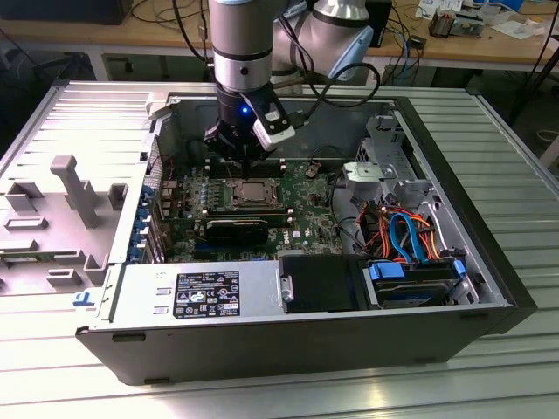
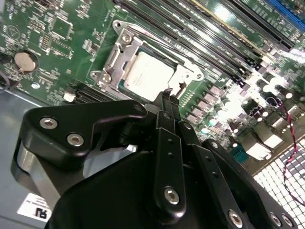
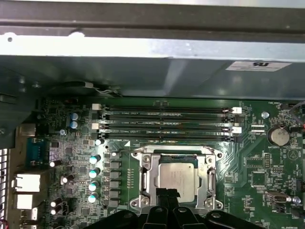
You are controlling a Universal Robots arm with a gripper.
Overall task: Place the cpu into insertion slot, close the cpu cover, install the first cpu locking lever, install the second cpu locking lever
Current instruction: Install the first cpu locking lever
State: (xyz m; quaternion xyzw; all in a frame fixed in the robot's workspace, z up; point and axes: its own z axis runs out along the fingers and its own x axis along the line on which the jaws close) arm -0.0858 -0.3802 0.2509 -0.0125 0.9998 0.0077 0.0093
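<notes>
An open computer case (image 1: 472, 288) of grey sheet metal lies on its side on a ribbed metal table (image 1: 515, 175), with a green circuit board (image 1: 306, 196) flat on its floor. The board is busy with small parts: rows of round silver-topped capacitors (image 3: 94, 177), long narrow black memory slots (image 3: 167, 121) and a coin battery (image 2: 24, 61).

The cpu (image 2: 144, 76) is a flat square chip with a dull silver-grey metal top; it sits in the insertion slot (image 3: 177, 177), in the middle of the board. The cpu cover (image 2: 114, 64), a thin shiny steel frame with a square opening, lies flat around the chip, its corners rounded and screwed down; in the first wrist view the chip (image 3: 176, 175) shows through that opening.

The gripper (image 2: 167, 95) is matte black metal with bolted link arms; its two slim fingers are pressed together with nothing between them, tips just above the edge of the socket. In the exterior view the arm (image 1: 243, 52) stands upright over the socket
</notes>
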